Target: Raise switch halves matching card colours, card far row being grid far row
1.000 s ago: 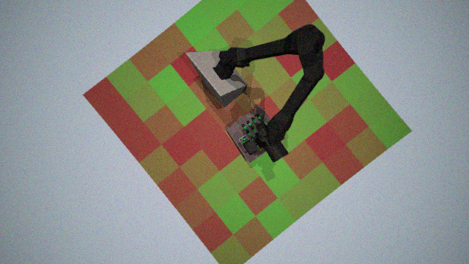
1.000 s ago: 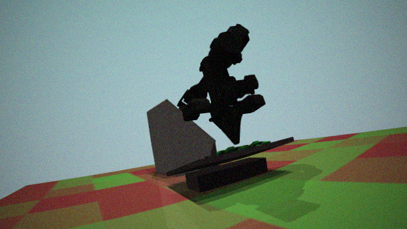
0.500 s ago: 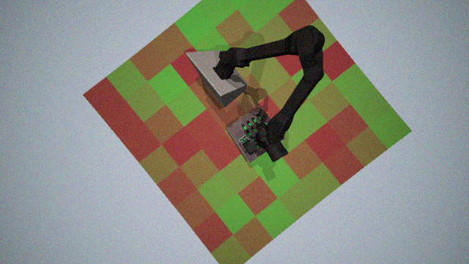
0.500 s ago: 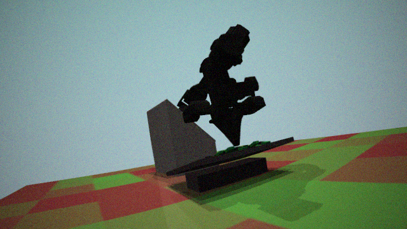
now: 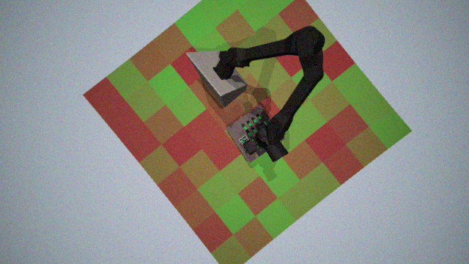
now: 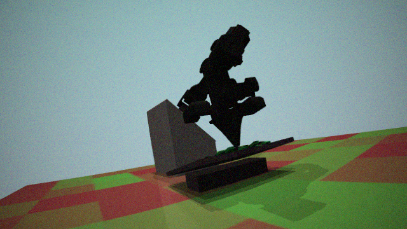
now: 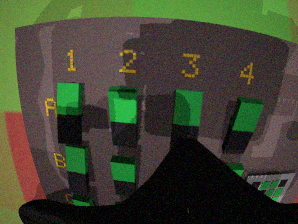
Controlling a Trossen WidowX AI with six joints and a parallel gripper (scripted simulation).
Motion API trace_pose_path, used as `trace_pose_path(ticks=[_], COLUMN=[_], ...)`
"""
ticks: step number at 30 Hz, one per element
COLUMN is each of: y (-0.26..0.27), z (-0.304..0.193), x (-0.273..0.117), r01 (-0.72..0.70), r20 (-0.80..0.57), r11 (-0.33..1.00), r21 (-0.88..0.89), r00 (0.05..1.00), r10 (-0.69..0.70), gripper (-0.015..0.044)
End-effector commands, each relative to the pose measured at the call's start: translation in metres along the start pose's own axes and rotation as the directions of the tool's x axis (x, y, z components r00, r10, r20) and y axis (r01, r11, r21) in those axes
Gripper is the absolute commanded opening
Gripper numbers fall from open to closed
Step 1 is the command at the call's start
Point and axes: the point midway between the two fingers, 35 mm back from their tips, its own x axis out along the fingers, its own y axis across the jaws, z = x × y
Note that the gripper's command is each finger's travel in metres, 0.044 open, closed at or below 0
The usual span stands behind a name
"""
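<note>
The grey switch panel (image 5: 234, 130) (image 6: 280, 142) (image 7: 40, 50) lies tilted, with columns numbered 1 to 4 and rows lettered from A. Its rocker switches are green on the far half and dark on the near half. In the wrist view I see switch A1 (image 7: 69, 110), A2 (image 7: 123, 112), A3 (image 7: 189, 107), A4 (image 7: 242, 124), B1 (image 7: 76, 164) and B2 (image 7: 123, 172); the nearer rows are hidden by my gripper. My gripper (image 7: 185, 145) (image 6: 236, 144) (image 5: 261, 135) is shut and empty, its tip right at the near end of A3, just over the panel. The small card (image 7: 273, 185) (image 5: 242, 139) lies at the panel's right edge.
A grey wedge-shaped block (image 5: 216, 78) (image 6: 175, 140) stands behind the panel, with the arm's base on it. A dark low box (image 6: 226, 173) props the panel up. The floor is a red, green and brown checker.
</note>
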Motion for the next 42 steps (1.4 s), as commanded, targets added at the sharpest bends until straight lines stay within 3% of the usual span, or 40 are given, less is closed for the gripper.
trace_pose_path(ticks=[1, 33, 39, 42], y=[0.000, 0.001, 0.000, 0.000], z=[0.000, 0.000, 0.003, 0.003], x=[0.001, 0.005, -0.057, -0.060], r01=[-0.003, -0.004, 0.000, -0.001], r20=[0.000, 0.000, -0.025, -0.026], r11=[1.000, 1.000, 1.000, 1.000], r21=[0.002, 0.002, 0.002, 0.002], r00=[1.000, 1.000, 1.000, 1.000], r10=[0.003, 0.004, 0.000, 0.001], gripper=[0.0000, 0.0000, 0.0000, 0.0000])
